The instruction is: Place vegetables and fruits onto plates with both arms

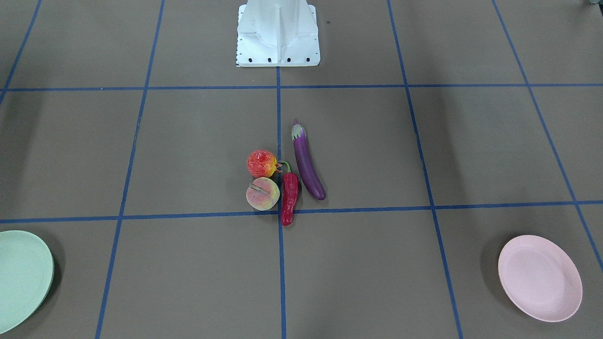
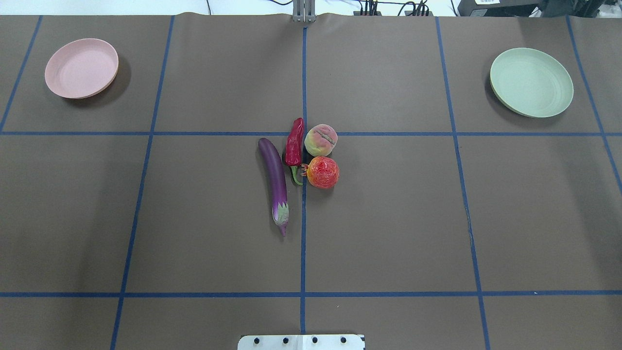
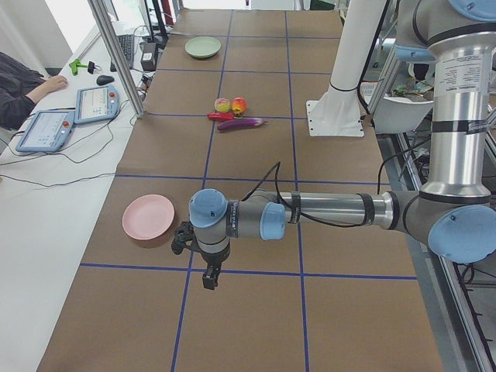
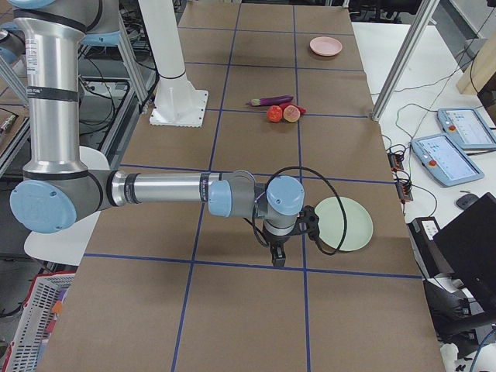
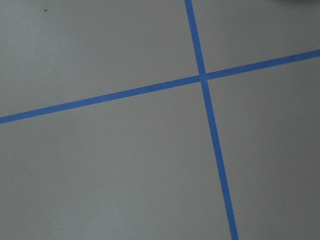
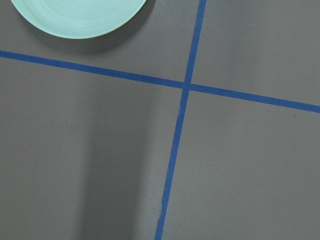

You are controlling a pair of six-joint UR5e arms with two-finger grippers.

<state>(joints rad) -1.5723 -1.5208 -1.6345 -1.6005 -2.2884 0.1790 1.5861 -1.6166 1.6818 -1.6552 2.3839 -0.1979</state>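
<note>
The purple eggplant, red chili pepper, peach and red-and-yellow fruit lie close together at the table's middle. The pink plate sits far left and the mint green plate far right; both are empty. My left gripper hangs over the table next to the pink plate. My right gripper hangs next to the green plate. Both grippers show only in the side views, so I cannot tell whether they are open or shut. The right wrist view catches the green plate's edge.
The white base block stands at the near edge, between the arms. Blue tape lines grid the brown table. Tablets and a person's arm are on the side desk beyond the far edge. A metal post stands there.
</note>
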